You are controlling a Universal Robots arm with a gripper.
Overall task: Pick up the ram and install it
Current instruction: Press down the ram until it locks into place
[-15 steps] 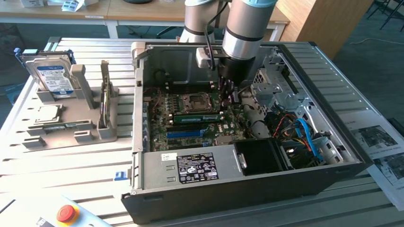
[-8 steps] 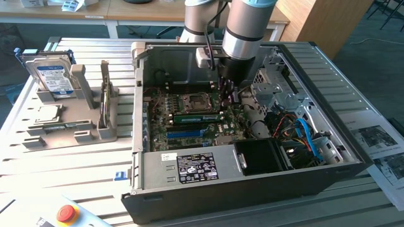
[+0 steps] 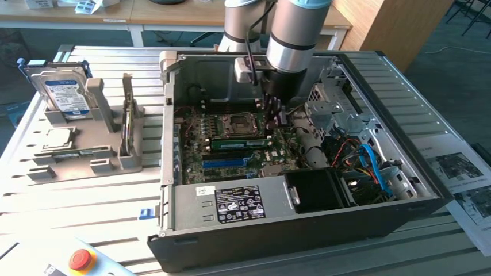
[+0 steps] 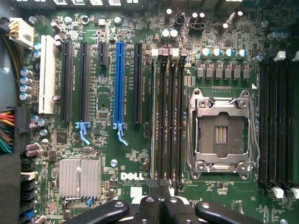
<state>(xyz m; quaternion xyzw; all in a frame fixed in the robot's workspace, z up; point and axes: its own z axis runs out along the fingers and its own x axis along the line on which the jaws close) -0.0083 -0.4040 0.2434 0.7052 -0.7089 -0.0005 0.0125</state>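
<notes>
Black metal fingers pressed together hang just above the green Dell motherboard, beside its black memory slots and open silver processor socket, while one long thin green ram stick sits low in the grey holder well apart on the slatted worktop.

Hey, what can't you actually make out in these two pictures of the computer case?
- Exterior view: gripper tips lost against the dark motherboard; any hold unclear.
- Exterior view: upright card seen edge-on, chips hidden.
- Exterior view: power supply label, print too small.
</notes>
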